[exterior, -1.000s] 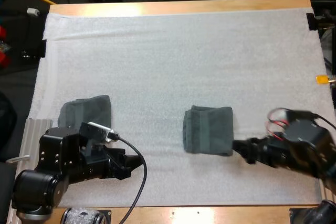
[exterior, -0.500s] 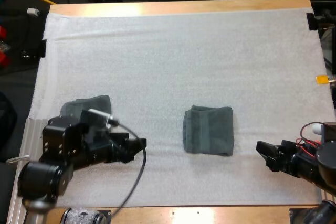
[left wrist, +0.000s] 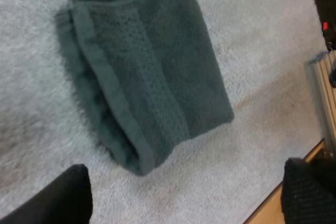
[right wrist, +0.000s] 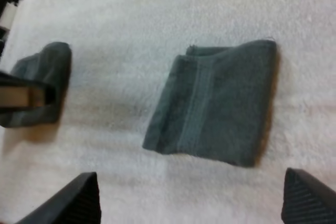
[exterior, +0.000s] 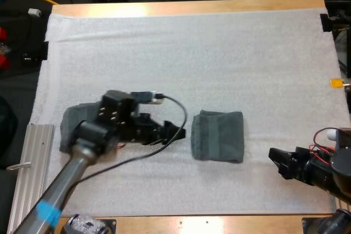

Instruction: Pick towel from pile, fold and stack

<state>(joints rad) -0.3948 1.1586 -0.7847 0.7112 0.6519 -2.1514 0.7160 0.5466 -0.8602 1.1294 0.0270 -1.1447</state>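
Under my left arm [exterior: 90, 135] a towel [exterior: 67, 127] lies half hidden; all fingers [left wrist: 58, 199] stand released.

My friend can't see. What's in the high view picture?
A folded grey-green towel lies on the white mat, the left end effector open beside it. The right end effector is open, farther off; a second towel lies by the left arm.
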